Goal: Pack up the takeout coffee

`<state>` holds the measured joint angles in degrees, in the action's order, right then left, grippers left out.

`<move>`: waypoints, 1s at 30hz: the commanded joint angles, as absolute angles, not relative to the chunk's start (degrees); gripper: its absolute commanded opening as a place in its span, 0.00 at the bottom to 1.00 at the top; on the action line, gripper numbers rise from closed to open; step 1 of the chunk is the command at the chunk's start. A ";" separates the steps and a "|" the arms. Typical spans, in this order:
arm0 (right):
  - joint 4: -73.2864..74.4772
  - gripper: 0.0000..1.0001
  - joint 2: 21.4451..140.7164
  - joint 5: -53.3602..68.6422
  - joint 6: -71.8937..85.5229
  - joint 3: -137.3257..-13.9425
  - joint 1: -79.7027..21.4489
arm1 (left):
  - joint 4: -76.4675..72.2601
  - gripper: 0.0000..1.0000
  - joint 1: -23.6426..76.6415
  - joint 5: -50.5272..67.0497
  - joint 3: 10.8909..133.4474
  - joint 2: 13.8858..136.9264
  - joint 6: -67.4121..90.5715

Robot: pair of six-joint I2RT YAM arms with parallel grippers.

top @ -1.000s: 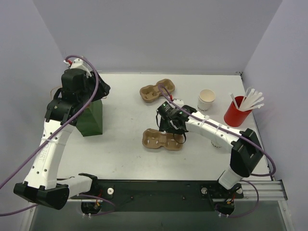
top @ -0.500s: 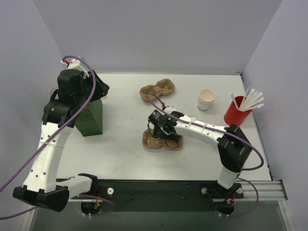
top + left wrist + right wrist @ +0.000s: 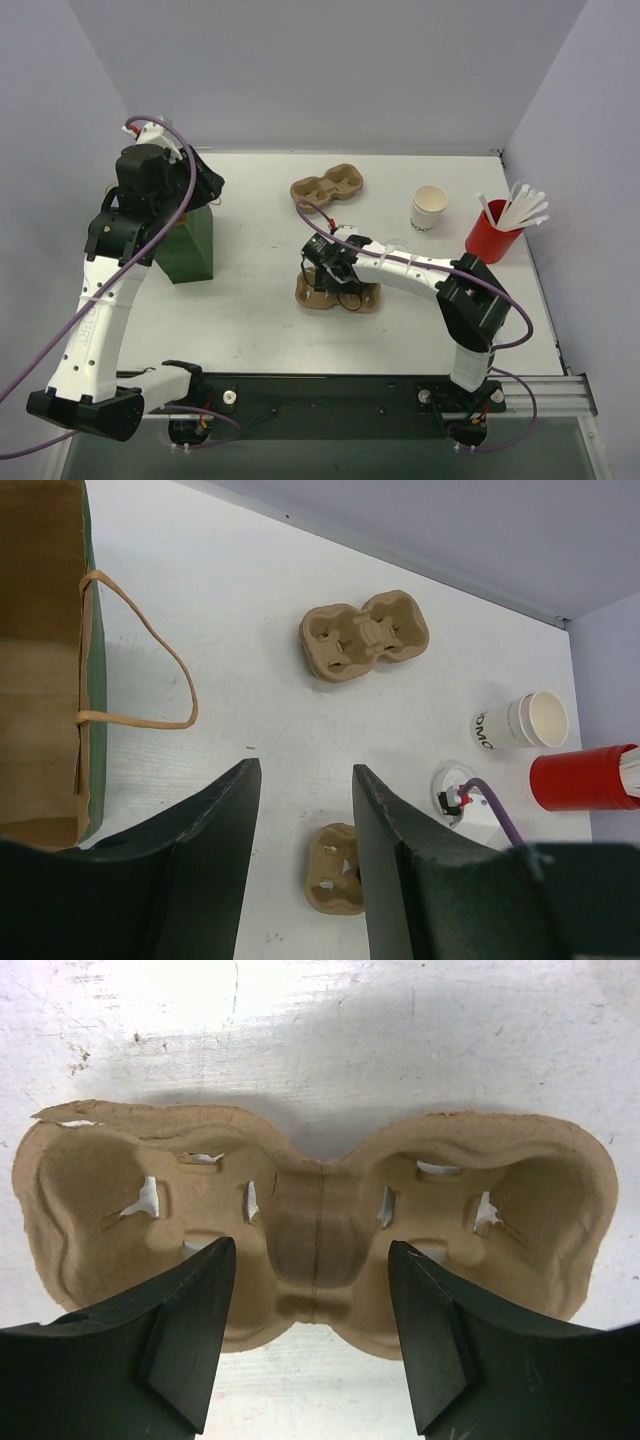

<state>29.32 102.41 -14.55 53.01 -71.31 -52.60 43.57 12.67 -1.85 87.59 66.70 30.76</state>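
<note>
The takeout coffee stands at the back right. My right gripper (image 3: 330, 274) (image 3: 310, 1250) is open and hovers low over the near brown pulp cup carrier (image 3: 366, 297) (image 3: 320, 1195). Its fingers straddle the carrier's narrow middle bridge at the near edge and hold nothing. Both carrier pockets are bare. My left gripper (image 3: 205, 184) (image 3: 305, 770) is open and empty, raised high beside the green paper bag (image 3: 188, 248) (image 3: 40, 680). Between its fingers, far below, the left end of the near carrier (image 3: 335, 880) shows.
A second pulp carrier (image 3: 327, 187) (image 3: 363, 640) lies at the back centre. The white coffee cup with a tan inside (image 3: 429, 208) (image 3: 525, 720) and a red cup of white straws (image 3: 492, 238) (image 3: 580, 778) stand at the right. The bag stands open-topped at the left.
My right arm has swung left and come down over the near carrier, with its jaws a little wider. The left arm has barely shifted.
</note>
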 commanded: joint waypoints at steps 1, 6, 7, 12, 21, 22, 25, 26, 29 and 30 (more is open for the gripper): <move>29.44 0.57 105.11 -14.94 51.07 -73.56 -52.74 | 42.54 0.52 11.95 -2.55 90.88 66.71 29.88; 29.44 0.56 106.08 -14.24 50.36 -73.56 -52.65 | 43.85 0.52 11.51 -3.78 93.16 67.59 29.01; 29.44 0.55 106.17 -14.15 49.84 -73.56 -52.73 | 44.47 0.52 11.43 -5.00 93.86 67.94 28.74; 29.53 0.46 105.65 -13.89 48.52 -72.69 -52.65 | 48.77 0.51 10.20 -11.41 98.25 70.22 26.02; 29.27 0.38 96.78 -14.33 43.16 -70.75 -51.77 | 55.62 0.51 1.68 -21.18 105.46 75.49 18.90; 29.27 0.38 95.11 -14.15 42.89 -70.66 -51.68 | 56.42 0.52 0.89 -21.09 106.51 77.33 17.85; 28.83 0.38 92.47 -12.93 41.75 -70.40 -51.50 | 59.67 0.52 -1.30 -23.54 110.91 81.72 14.96; 28.83 0.38 92.03 -12.57 41.31 -70.49 -51.50 | 60.37 0.52 -1.58 -24.34 113.09 82.70 14.33; 28.83 0.38 90.44 -11.43 39.73 -70.93 -51.42 | 62.92 0.52 -3.86 -25.75 115.65 86.65 12.66; 28.83 0.38 89.74 -10.82 39.38 -71.01 -51.24 | 63.63 0.52 -4.65 -24.53 117.75 87.70 12.22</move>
<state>27.64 92.27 -12.08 42.19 -70.67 -51.72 58.74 -2.04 -22.65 111.98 84.16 16.29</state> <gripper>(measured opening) 0.385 0.521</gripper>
